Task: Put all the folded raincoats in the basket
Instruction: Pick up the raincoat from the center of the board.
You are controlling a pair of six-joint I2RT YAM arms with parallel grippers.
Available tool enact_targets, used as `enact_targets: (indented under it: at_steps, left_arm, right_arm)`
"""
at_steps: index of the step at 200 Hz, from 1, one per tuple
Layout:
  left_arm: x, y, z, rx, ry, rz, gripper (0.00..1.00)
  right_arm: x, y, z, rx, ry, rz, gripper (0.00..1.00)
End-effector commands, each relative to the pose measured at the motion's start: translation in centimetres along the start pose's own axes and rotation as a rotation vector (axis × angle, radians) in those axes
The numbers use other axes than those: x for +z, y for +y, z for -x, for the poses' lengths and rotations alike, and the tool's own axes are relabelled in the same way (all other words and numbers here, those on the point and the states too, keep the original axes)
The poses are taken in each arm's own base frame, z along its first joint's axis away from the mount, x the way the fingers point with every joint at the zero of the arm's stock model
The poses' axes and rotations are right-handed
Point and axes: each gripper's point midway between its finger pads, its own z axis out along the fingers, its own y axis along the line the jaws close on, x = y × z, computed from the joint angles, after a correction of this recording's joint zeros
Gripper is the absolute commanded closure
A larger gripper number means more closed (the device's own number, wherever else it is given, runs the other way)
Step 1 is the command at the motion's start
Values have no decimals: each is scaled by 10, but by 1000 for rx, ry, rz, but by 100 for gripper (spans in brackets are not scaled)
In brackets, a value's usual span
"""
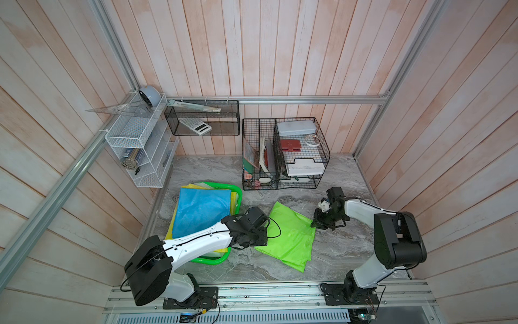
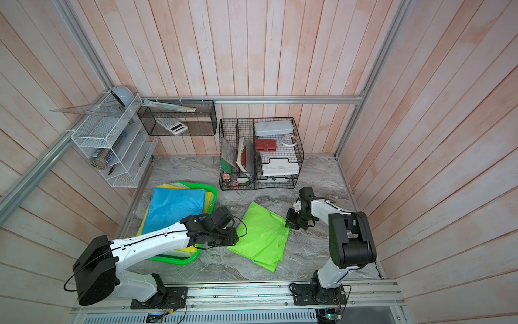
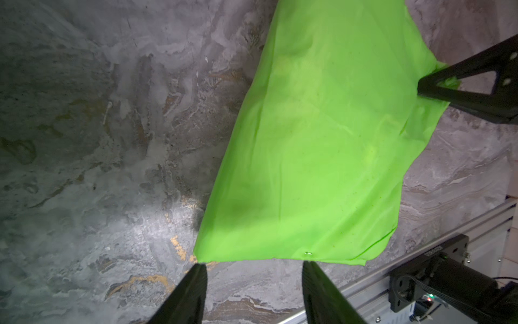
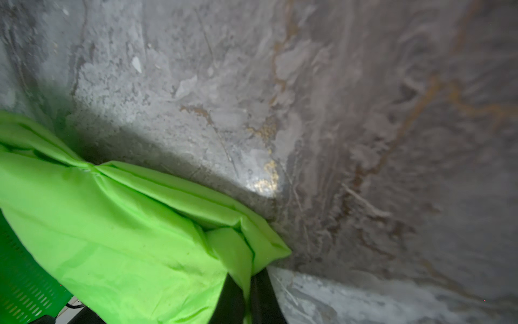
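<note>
right claw (image 1: 314, 224) pinches raincoat (image 1: 290, 238); basket (image 1: 213, 261) holds a blue sheet (image 1: 200, 211).

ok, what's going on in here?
The right gripper is shut on a corner of the folded green raincoat, which lies on the table. The left gripper is open at the opposite edge, gripping nothing. The basket, partly under the left arm, already holds a blue folded piece over yellow ones; the green raincoat is not in it yet.
</note>
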Motion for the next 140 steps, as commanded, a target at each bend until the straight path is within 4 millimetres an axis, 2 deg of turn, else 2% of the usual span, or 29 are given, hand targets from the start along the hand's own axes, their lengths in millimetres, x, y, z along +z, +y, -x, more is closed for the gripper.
enact_targets:
  at_steps: [1, 46, 92, 140]
  left_arm:
    - [14, 21, -9, -22, 26, 74, 39]
    - [40, 25, -17, -40, 68, 75, 37]
    - [44, 24, -14, -35, 66, 83, 36]
    - [64, 20, -20, -56, 101, 54, 39]
  right_arm:
    - [-3, -13, -5, 13, 7, -56, 100]
    - [-1, -17, -7, 15, 14, -74, 100]
    - [0, -18, -9, 14, 18, -72, 100]
    - [1, -17, -9, 16, 23, -67, 100]
